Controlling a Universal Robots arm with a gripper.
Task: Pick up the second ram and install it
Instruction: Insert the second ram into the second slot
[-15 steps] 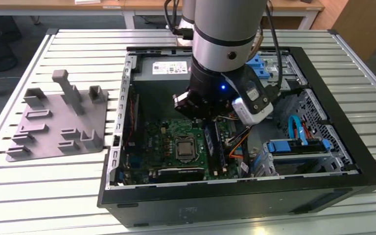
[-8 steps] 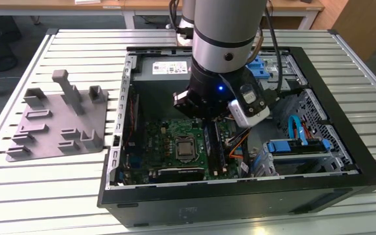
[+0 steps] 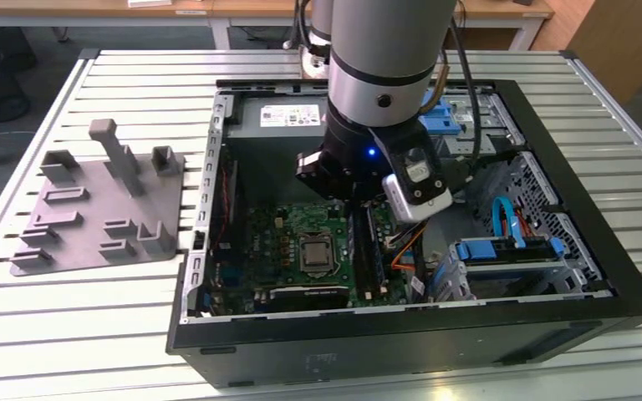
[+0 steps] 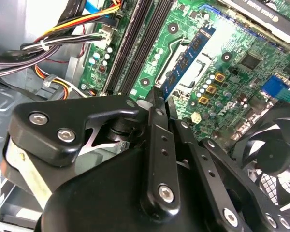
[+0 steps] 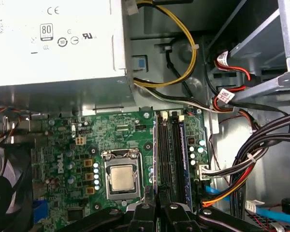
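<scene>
From the exterior view I see one arm with its gripper (image 3: pixel 349 196) lowered into one open computer case (image 3: pixel 588 276), above the motherboard (image 3: pixel 298 251); one grey fixture plate (image 3: pixel 98 209) lies outside.

In the second wrist view, the gripper (image 4: pixel 160 94) pinches one blue ram stick (image 4: pixel 188 60) over the board.

In the first wrist view, dark memory slots (image 5: pixel 168 150) lie beside one processor (image 5: pixel 122 178), cable bundles (image 5: pixel 251 159) nearby.

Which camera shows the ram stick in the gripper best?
Second wrist view: the second ram juts from the gripper, its chip face toward the camera. The first wrist view meets it edge-on at most; in the exterior view the arm covers it.
</scene>
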